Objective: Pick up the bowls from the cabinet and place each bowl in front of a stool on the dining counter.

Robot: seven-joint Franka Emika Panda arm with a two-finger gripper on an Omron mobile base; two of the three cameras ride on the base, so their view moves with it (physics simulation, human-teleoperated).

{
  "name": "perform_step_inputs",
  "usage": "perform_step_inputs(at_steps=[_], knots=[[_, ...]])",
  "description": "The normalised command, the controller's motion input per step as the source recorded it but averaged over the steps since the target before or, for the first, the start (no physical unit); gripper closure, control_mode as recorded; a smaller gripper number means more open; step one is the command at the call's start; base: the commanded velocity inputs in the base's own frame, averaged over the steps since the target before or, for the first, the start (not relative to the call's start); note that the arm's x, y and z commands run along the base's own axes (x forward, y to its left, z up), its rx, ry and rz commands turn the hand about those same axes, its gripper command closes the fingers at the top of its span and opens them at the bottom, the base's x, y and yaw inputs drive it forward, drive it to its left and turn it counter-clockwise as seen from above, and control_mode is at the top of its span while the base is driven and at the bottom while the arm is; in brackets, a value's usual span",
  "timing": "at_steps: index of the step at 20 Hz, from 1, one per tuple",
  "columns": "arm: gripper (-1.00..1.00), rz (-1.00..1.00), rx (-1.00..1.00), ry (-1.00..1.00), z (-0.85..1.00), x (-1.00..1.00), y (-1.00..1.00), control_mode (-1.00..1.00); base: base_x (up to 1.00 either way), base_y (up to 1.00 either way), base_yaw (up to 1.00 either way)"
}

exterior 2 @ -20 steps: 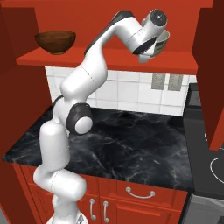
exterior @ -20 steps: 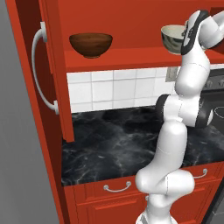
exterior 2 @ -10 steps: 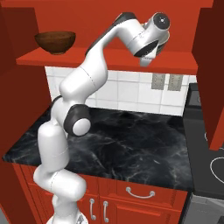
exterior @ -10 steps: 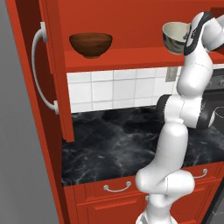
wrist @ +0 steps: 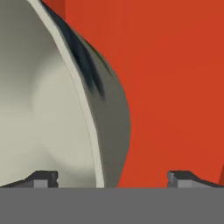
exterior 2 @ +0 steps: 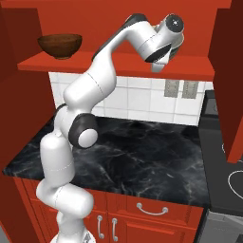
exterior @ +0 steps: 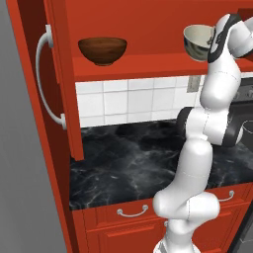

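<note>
Up at shelf height, the white arm stands nearly upright from its base, folds at a dark elbow joint above the black worktop [exterior: 123,163], and bends its wrist toward the right end of the red shelf [exterior: 128,68] of the cabinet [exterior: 64,79]. The gripper [wrist: 112,177] faces the cream bowl [exterior: 197,42], which is tilted with its opening turned partly sideways, right against the hand. In the hand view the bowl's rim runs up between the two fingertips [wrist: 43,178], one tip on the pale inner side and the other on the outer side against the red back wall. The jaws stand wide apart, straddling the rim; whether the pads actually press on the bowl cannot be told. In the right base view the wrist covers most of that bowl. The dark reddish-brown bowl [exterior: 102,50] sits upright on the shelf's left part, well apart from the hand, beside the open red door with its curved white handle [exterior: 45,79].
</note>
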Motion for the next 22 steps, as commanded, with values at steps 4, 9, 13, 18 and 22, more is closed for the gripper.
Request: perform_step_inputs(at_steps=[4,9,13,18,22], knots=[[-1.00,0.00,0.00,0.00,0.00,0.00,0.00,-1.00,0.00,0.00,0.00],[1.00,0.00,0.00,0.00,0.00,0.00,0.00,-1.00,0.00,0.00,0.00],[1.00,0.00,0.00,0.00,0.00,0.00,0.00,-1.00,0.00,0.00,0.00],[1.00,0.00,0.00,0.00,0.00,0.00,0.00,-1.00,0.00,0.00,0.00],[1.00,0.00,0.00,0.00,0.00,-0.05,0.00,-1.00,0.00,0.00,0.00]])
